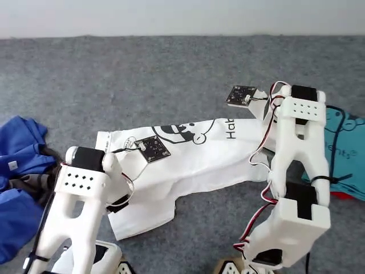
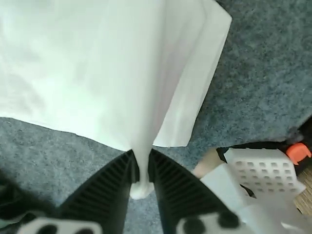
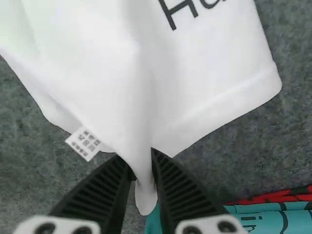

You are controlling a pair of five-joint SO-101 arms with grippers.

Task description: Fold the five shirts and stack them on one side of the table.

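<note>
A white shirt [image 1: 199, 157] with black print lies spread across the middle of the grey carpeted table [image 1: 171, 74], partly folded along its length. In the left wrist view my left gripper [image 2: 141, 178] is shut on a pinch of the white shirt [image 2: 97, 73] near its edge. My right gripper [image 3: 142, 183] is likewise shut on a fold of the white shirt [image 3: 146, 73], close to a small label [image 3: 85, 143] and the black lettering [image 3: 178, 12]. The left arm [image 1: 80, 194] stands at the shirt's near-left end, the right arm [image 1: 296, 148] at its right end.
A heap of blue shirts [image 1: 17, 171] lies at the left edge. A teal shirt [image 1: 345, 148] rests on something red [image 1: 348, 196] at the right edge, just beside the right arm. Bare carpet stretches behind the white shirt.
</note>
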